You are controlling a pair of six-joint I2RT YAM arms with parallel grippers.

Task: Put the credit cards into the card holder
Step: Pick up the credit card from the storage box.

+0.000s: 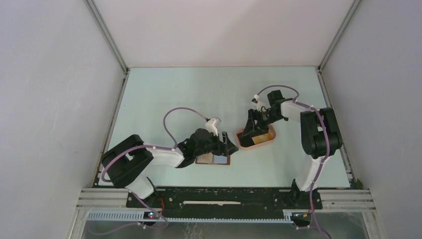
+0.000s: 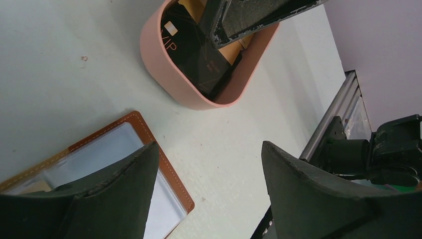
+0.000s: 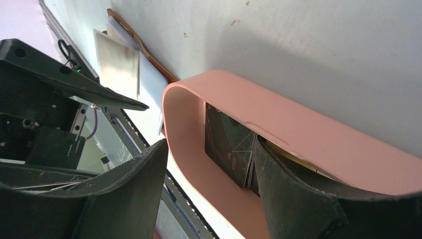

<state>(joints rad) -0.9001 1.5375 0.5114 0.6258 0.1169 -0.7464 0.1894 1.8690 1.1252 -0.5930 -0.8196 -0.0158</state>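
The card holder (image 1: pixel 213 159) lies open on the table, reddish-brown edge (image 2: pixel 149 134) with clear pockets. A tan card (image 3: pixel 117 62) lies on its left half. Black credit cards (image 2: pixel 199 50) and a tan one (image 3: pixel 293 155) stand in the pink oval tray (image 1: pixel 256 139). My left gripper (image 1: pixel 228 145) is open and empty, one finger (image 2: pixel 99 194) over the holder's corner; its midpoint (image 2: pixel 209 149) is over bare table. My right gripper (image 1: pixel 253 127) is open at the tray. In the right wrist view (image 3: pixel 211 144) one finger (image 3: pixel 298 199) is inside beside the black cards (image 3: pixel 229 144) and the other is outside the wall.
The pink tray's wall (image 2: pixel 169 74) stands just beyond the holder, close to my left gripper. The metal rail (image 2: pixel 333 114) of the table's near edge runs to the right. White enclosure walls (image 1: pixel 59 74) close in the table on three sides.
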